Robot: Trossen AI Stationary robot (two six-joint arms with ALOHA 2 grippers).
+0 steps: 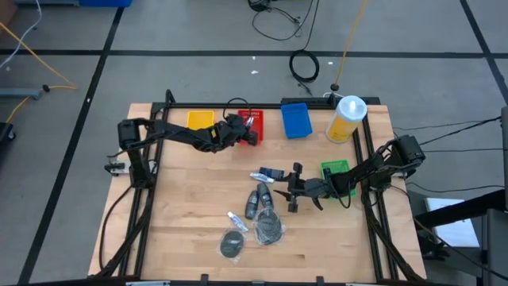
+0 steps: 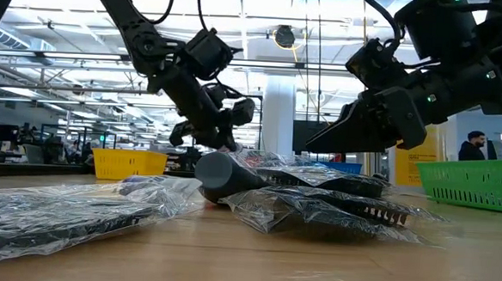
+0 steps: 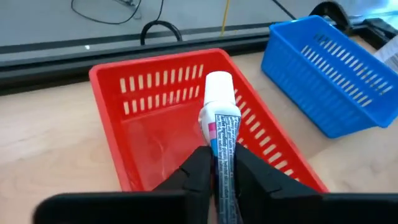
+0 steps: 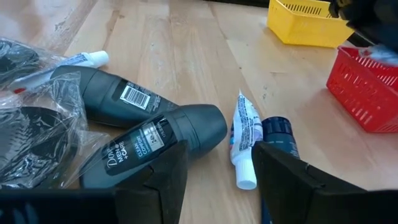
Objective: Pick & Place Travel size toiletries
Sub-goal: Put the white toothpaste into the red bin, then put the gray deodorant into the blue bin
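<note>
Left gripper [image 3: 217, 177] over the red basket [image 3: 143, 81], jaws just opening on a white tube [image 3: 221, 121], cap pointing ahead into the basket. Right gripper [image 4: 217, 171] low over the bench [image 4: 186, 50], jaws part open, empty. Another tube [image 4: 244, 140] just ahead between them, long way pointing back at the jaws.

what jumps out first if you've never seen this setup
The left hand, just opening on a white toothpaste tube with blue print, hangs over the red plastic basket at the table's back. Near the middle, the open right hand hovers by two dark grey deodorant bottles and another white tube.
</note>
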